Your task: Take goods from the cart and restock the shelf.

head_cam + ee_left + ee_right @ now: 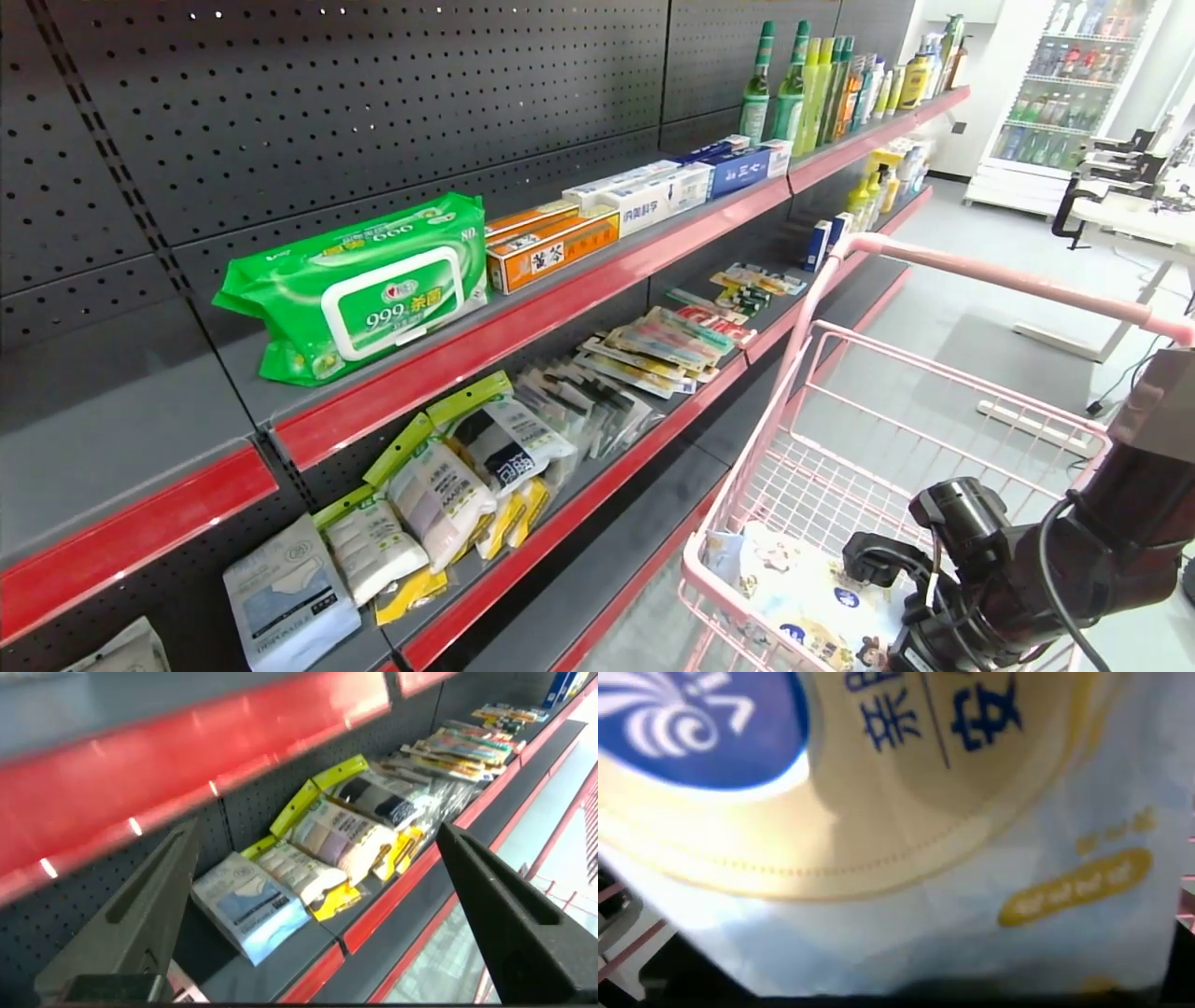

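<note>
Left gripper: released, dark fingers spread wide with nothing between them, facing the lower tier of the shelf and apart from the goods there.

Right gripper: low inside the pink wire shopping cart, close over a soft pale-blue pack with cartoon print and blue round marks. Released; cannot tell whether touching the pack. Pack lying flat on the cart's floor at its near end; close up in the right wrist view, a cream oval lid with blue print on it.

To the left of the cart, a tall dark-grey perforated metal shelf with red front edges.

On the upper tier:
- a big green soft pack of wipes with a white lid, tilted back
- just beside it, orange long cartons
- farther along, white and blue cartons
- well beyond, green bottles standing upright

On the lower tier:
- a row of white and pale-blue bagged goods with yellow-green header cards, leaning one on another
- past them, flat card-backed packs in mixed colours, overlapping
</note>
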Tool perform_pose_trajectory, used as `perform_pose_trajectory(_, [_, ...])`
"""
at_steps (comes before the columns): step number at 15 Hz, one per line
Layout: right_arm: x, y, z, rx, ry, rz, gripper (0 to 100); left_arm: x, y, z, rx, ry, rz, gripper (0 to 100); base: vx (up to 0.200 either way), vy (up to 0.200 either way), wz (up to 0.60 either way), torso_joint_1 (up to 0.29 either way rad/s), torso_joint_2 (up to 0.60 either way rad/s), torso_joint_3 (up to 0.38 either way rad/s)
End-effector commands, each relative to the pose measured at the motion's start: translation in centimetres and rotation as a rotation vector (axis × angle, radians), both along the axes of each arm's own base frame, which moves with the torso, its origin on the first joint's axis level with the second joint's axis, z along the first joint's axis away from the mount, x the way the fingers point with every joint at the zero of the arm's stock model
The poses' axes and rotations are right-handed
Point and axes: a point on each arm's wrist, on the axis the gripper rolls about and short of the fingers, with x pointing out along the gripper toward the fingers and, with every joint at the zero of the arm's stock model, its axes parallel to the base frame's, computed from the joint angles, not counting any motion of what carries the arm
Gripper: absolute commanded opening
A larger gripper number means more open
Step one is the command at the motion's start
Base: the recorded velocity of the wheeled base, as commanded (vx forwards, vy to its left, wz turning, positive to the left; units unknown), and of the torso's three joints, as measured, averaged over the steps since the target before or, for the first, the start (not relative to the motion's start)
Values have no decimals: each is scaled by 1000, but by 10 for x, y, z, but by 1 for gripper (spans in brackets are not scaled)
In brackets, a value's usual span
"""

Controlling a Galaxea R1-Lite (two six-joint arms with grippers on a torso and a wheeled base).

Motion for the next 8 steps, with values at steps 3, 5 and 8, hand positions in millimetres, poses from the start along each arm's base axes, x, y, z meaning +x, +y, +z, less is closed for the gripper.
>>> perform_pose_trajectory(3, [3,1,5,4,-30,10,100,0,0,0,0,0,0,100,0,0,0,-118,330,212])
perform_pose_trajectory(5, [4,0,6,7,-34,6,100,0,0,0,0,0,0,100,0,0,0,-27,78,56])
perform_pose_trajectory(8, [9,0,9,6,-56,6,100,0,0,0,0,2,0,100,0,0,0,0,0,0])
